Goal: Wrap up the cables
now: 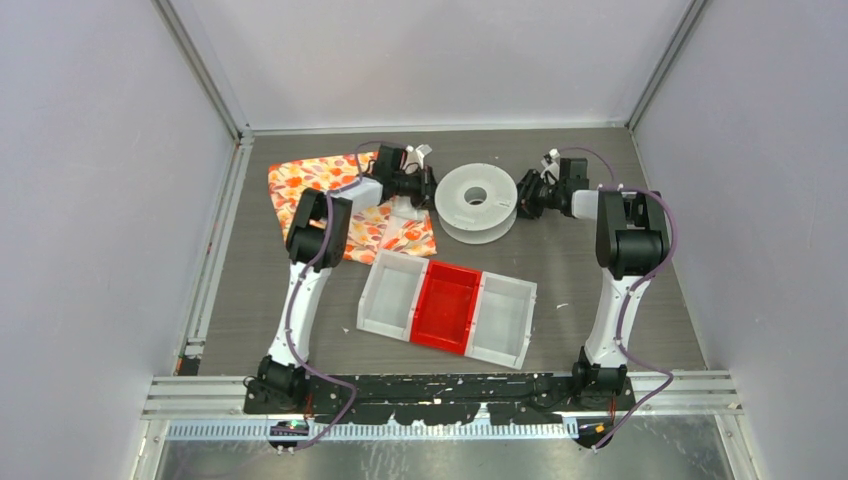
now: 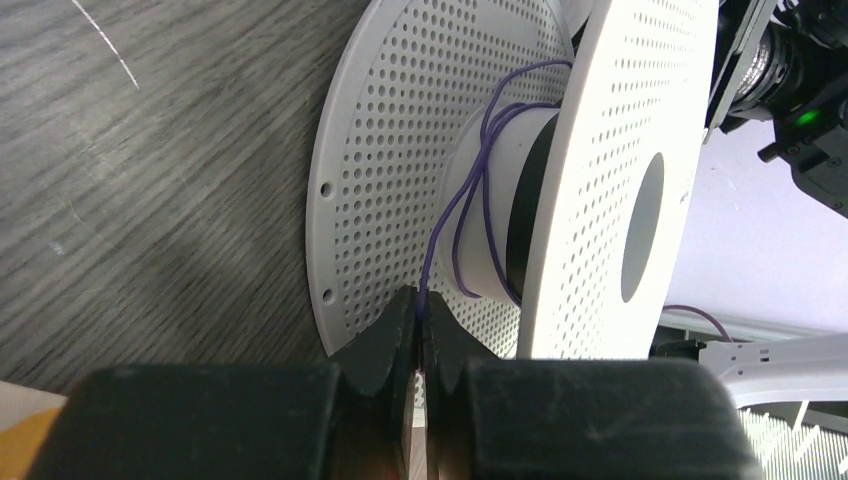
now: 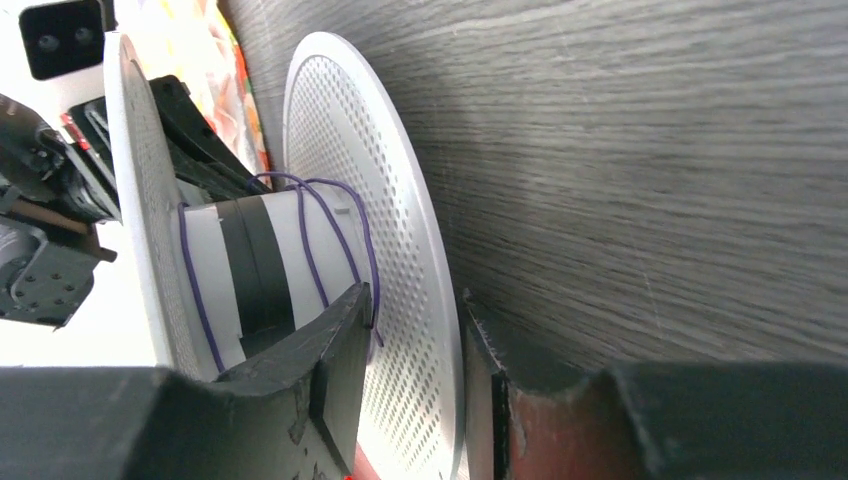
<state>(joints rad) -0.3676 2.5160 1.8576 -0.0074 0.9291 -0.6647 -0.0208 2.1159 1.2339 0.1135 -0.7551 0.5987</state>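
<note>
A white perforated spool (image 1: pixel 478 200) lies flat at the back middle of the table. A thin purple cable (image 2: pixel 470 190) loops loosely a few times round its hub (image 2: pixel 500 200). My left gripper (image 2: pixel 421 300), at the spool's left side (image 1: pixel 432 185), is shut on the cable's free end between the two flanges. My right gripper (image 3: pixel 415 300), at the spool's right side (image 1: pixel 522 197), straddles the lower flange (image 3: pixel 350 120) with its jaws slightly apart. One finger sits between the flanges, the other outside the lower flange's rim. The cable (image 3: pixel 310 235) also shows on the hub there.
An orange patterned cloth (image 1: pixel 300 180) lies under the left arm at the back left. A three-part tray (image 1: pixel 385 295), white with a red middle bin (image 1: pixel 447 305), sits in front of the spool. Grey walls stand on both sides.
</note>
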